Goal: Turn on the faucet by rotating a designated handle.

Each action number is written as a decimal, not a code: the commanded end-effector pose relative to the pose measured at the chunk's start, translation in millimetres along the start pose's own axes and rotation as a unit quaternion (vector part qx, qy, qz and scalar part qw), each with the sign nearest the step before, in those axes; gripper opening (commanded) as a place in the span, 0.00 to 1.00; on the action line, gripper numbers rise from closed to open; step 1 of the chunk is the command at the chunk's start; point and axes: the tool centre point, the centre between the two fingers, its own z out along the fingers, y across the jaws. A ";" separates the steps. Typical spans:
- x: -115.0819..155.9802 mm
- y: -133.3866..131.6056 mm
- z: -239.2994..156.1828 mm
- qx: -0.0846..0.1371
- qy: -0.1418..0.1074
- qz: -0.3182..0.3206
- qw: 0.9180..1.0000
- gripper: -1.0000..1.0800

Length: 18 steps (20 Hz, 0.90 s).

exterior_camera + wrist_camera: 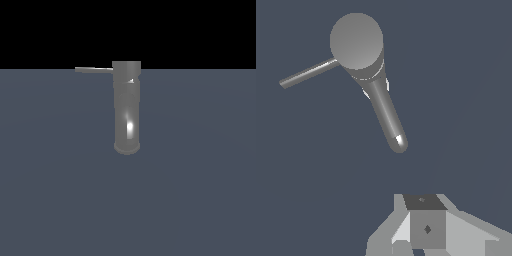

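Above the faucet (368,75) we're in approach; gripper (426,235) well off the handle (308,73), jaw opening can't be told. Next: descend beside handle.

Flat, matte slate-blue surface (60,200), filling the lower part of the exterior view and ending at a straight horizon line. Above that line, plain black background (50,30). Uniform in colour, without seams, marks or texture. Same slate-blue surface (466,75) across nearly the whole wrist view.
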 end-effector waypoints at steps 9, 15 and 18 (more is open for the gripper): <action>44.4 -38.3 19.4 0.012 -0.006 0.121 0.993 0.00; 68.3 -60.9 34.3 0.013 -0.008 0.191 0.981 0.00; 79.7 -72.4 42.7 0.013 -0.008 0.226 0.974 0.00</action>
